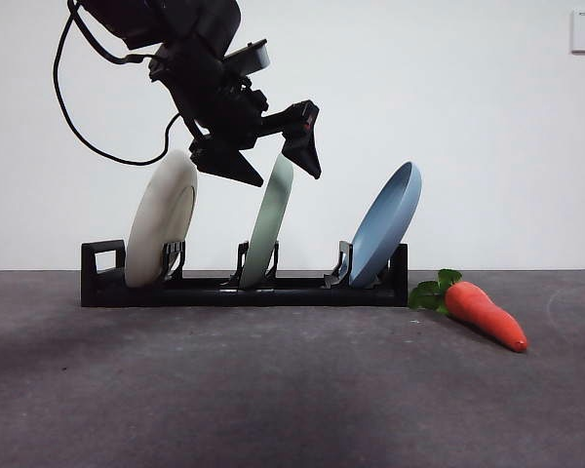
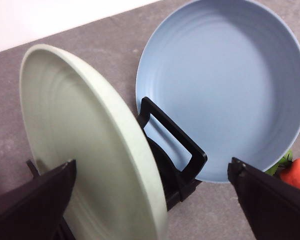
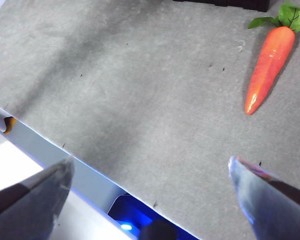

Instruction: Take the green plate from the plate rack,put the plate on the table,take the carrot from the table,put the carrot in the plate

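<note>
- I have the left gripper [image 1: 285, 168] positioned above the plate rack [image 1: 244, 284], its jaws spread wide on either side of the top rim of the green plate [image 1: 269, 222].
- In the left wrist view, the green plate [image 2: 90, 145] sits between the two jaws; I see no contact between jaw and plate on either side.
- The green plate stands on edge in the middle slot of the rack, tilted, with the cream plate [image 1: 161, 218] in the slot toward the handle end and the blue plate [image 1: 385, 223] in the slot at the other end.
- All three plates lean the same way.
- The rack rests on the table [image 1: 273, 390].
- The carrot [image 1: 483, 314] lies flat on the table just beside the rack's blue-plate end, leaves toward the rack, tip pointing away from it.
- I hold the right gripper [image 3: 150, 175] over the table edge, jaws spread apart and gripping nothing; the carrot [image 3: 270, 62] lies well apart from it.
</note>
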`<action>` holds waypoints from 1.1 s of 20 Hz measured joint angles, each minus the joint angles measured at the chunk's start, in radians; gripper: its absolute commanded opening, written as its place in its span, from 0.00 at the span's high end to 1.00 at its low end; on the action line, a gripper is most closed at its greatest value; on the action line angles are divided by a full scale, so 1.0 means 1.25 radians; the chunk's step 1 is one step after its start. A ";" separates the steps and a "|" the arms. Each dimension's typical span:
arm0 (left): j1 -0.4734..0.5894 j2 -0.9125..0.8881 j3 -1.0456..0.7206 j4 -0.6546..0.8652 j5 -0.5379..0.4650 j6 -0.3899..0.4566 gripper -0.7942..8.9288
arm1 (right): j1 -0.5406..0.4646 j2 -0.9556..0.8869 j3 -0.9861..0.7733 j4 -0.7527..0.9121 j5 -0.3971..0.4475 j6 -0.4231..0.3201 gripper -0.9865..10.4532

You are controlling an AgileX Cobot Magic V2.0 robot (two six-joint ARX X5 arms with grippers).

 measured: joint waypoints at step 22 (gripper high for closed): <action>0.002 0.000 0.000 -0.024 0.057 -0.055 0.93 | 0.000 0.001 0.000 0.000 0.000 0.000 0.36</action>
